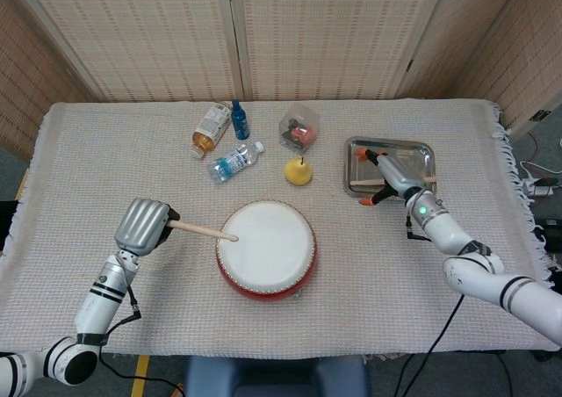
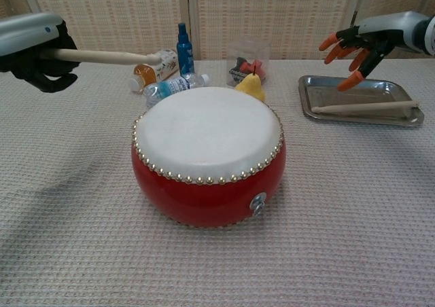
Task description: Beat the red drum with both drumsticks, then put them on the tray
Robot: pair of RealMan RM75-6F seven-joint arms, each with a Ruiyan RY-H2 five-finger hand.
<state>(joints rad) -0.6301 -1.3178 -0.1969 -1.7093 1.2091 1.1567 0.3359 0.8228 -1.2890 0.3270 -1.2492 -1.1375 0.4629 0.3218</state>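
While one stick [image 2: 363, 106] already lies flat in the tray [image 2: 309, 93], running along the tray's length, the right hand [image 2: 357, 45] hangs above the tray's near-left part with fingers spread and nothing in them. The left hand [image 1: 143, 225] is curled around the butt of the other stick [image 1: 204, 231]. That stick's long axis runs roughly level from the hand toward the robot's right, its tip over the left rim of the drum [image 1: 266, 249]. The drum stands at the middle of the bench [image 1: 105, 151], between the left hand and the tray. The tray thus lies well apart from the held stick, on the far side of the drum and slightly farther back. Judged from this layout, the remaining stick must be carried rightward across or behind the drum, and its axis already roughly matches the tray's long side. The right hand is much nearer the tray but holds nothing.
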